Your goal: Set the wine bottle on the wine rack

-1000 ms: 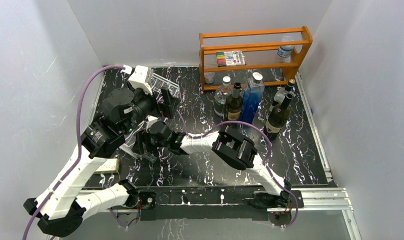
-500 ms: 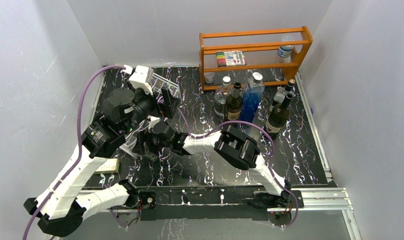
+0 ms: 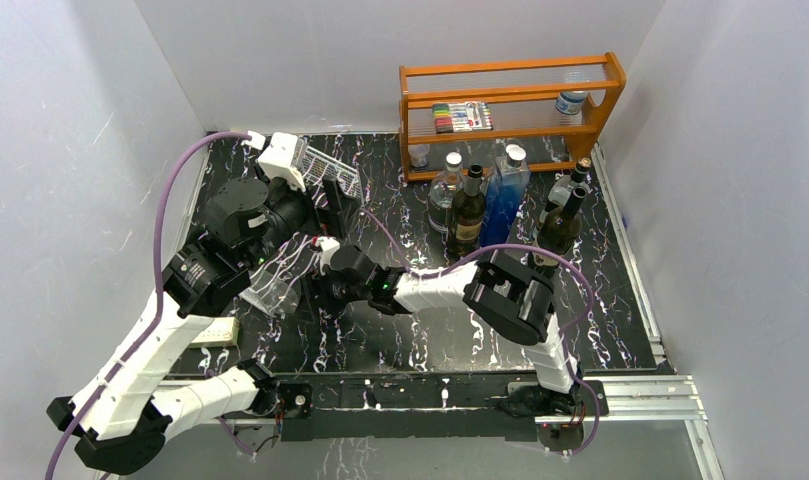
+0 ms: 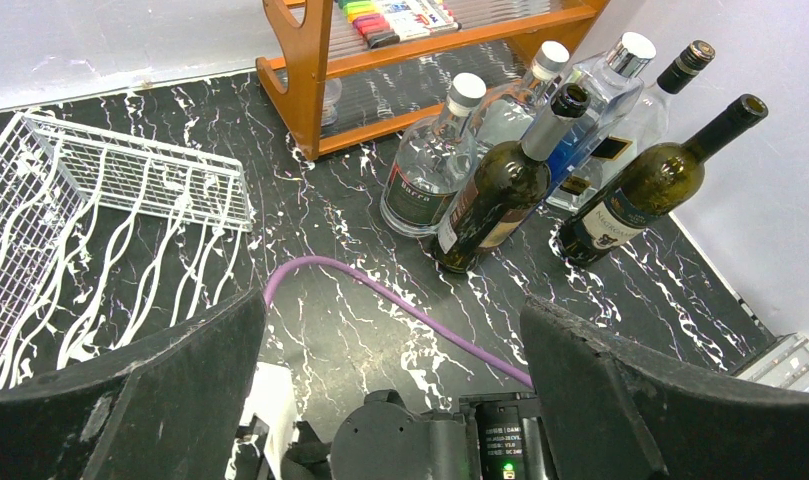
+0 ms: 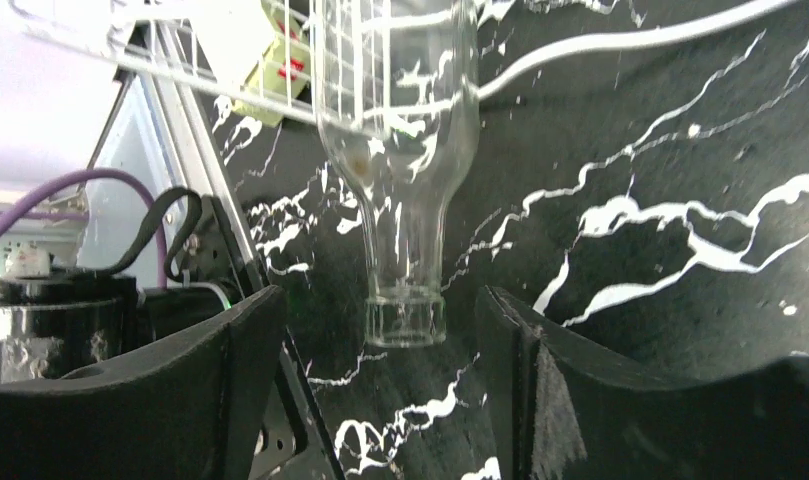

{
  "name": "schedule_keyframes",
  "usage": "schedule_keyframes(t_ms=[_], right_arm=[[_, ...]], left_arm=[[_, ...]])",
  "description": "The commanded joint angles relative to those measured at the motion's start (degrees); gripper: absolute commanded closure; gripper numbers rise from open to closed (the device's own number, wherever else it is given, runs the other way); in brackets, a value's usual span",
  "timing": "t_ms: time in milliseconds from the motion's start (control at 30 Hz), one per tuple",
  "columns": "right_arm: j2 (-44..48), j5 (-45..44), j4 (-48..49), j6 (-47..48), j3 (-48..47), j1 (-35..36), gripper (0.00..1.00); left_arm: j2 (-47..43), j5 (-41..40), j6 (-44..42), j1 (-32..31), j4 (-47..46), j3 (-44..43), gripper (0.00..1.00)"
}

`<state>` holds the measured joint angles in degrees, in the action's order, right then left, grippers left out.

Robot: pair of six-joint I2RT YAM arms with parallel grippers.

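Note:
The wine bottle (image 3: 263,290) is clear glass and lies on its side in the white wire wine rack (image 3: 332,172) at the left, partly hidden under my left arm. In the right wrist view its neck (image 5: 405,290) points at me, and the body sits among the rack wires (image 5: 180,70). My right gripper (image 5: 380,400) is open, with the bottle mouth just ahead of its fingertips and not touched. It also shows in the top view (image 3: 315,290). My left gripper (image 4: 395,370) is open and empty above the right arm's wrist. The rack (image 4: 100,200) lies to its left.
An orange wooden shelf (image 3: 510,110) holding markers stands at the back. Several upright bottles (image 3: 470,210) stand before it, and dark ones (image 3: 558,235) stand further right. A purple cable (image 4: 400,300) crosses the mat. A small cream block (image 3: 215,332) lies at the near left.
My right arm has drawn back to the right, away from the bottle. The bottle stays lying in the rack. The left arm has barely moved.

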<state>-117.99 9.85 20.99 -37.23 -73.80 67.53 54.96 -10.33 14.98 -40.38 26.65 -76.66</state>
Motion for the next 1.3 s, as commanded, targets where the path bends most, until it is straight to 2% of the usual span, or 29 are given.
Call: schedule_keyframes(t_ms=[0, 367, 633, 833, 1000, 1100, 1267], right_arm=[[2.82, 3.84, 0.33, 2.14, 1.46, 0.26, 0.25], [-2.80, 4.71, -0.66, 3.96, -5.21, 0.32, 0.61], [-4.95, 3.29, 1.13, 2.65, -6.52, 0.32, 0.70], [-6.08, 2.73, 2.68, 1.31, -7.15, 0.32, 0.70], [-7.34, 2.25, 1.28, 0.52, -9.62, 0.32, 0.67], [-7.07, 2.03, 0.61, 0.04, -9.81, 0.37, 0.59], [-2.66, 2.12, 4.03, -0.66, -5.38, 0.03, 0.36]], left_arm=[[-0.83, -0.08, -0.47, -0.13, -0.27, 0.08, 0.02], [-0.51, -0.20, -0.82, -0.14, -0.46, 0.04, 0.02], [-0.24, -0.23, -0.92, -0.11, -0.46, 0.03, 0.02], [-0.14, -0.28, -1.05, -0.14, -0.46, -0.15, 0.02], [-0.16, -0.17, -1.01, -0.14, -0.46, 0.03, 0.02], [-0.35, -0.31, -1.00, -0.13, -0.46, -0.02, 0.02], [-0.83, -0.57, -1.31, -0.14, -0.33, -0.15, 0.02]])
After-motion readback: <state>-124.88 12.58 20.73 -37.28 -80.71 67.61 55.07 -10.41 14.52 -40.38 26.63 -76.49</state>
